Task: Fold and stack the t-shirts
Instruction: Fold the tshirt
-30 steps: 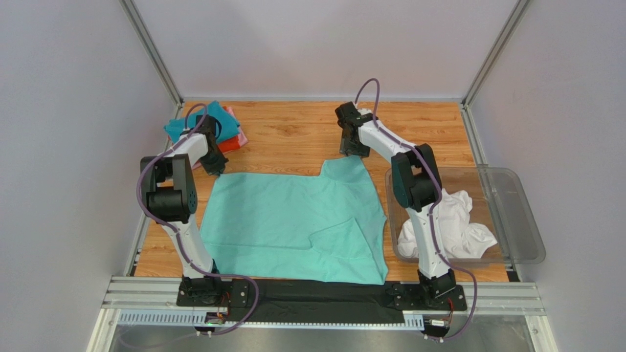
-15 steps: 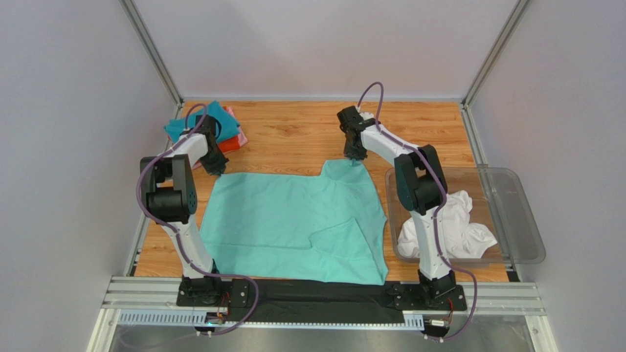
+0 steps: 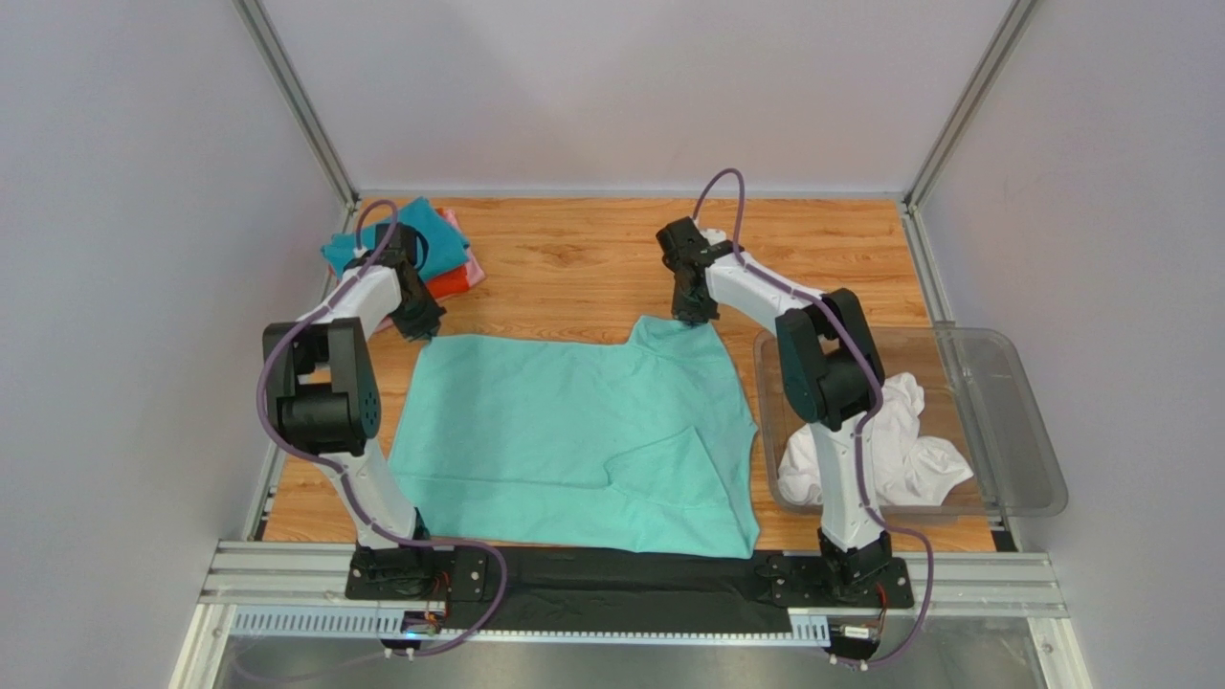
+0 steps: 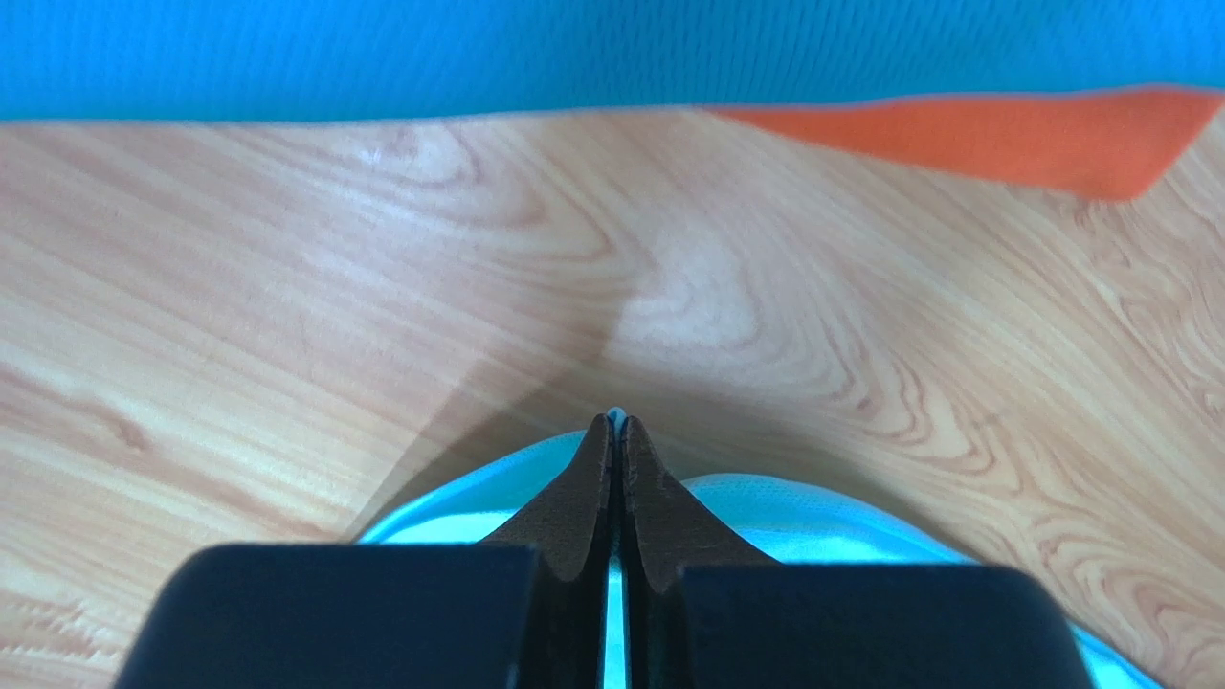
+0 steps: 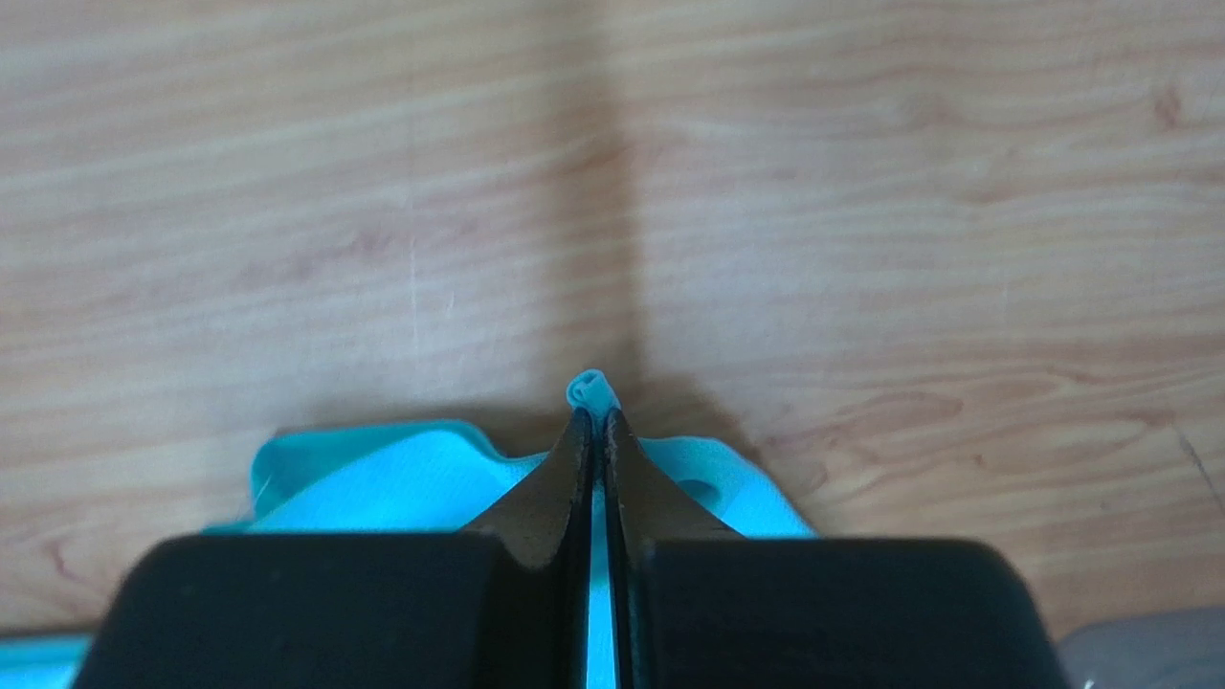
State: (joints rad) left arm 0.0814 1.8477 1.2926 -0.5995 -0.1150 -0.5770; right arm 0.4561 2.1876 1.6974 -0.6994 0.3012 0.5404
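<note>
Presently the left fingers (image 4: 587, 488) are pressed together on one far corner of the flat, spread mint-green cotton t-shirt (image 3: 575, 431). The right fingers (image 5: 565, 474) are pinched tight on its other far corner. Beyond the left fingers, a folded teal-blue t-shirt (image 4: 575, 58) and an orange-red t-shirt (image 4: 1007, 137) lie on the wooden bench (image 4: 863, 316).

Table (image 3: 575, 266): wood-grain, beneath the right gripper (image 3: 695, 313).
Bin (image 3: 985, 409): clear plastic, to that gripper's right, nearer the bases.
Walls (image 3: 633, 86): plain grey.
</note>
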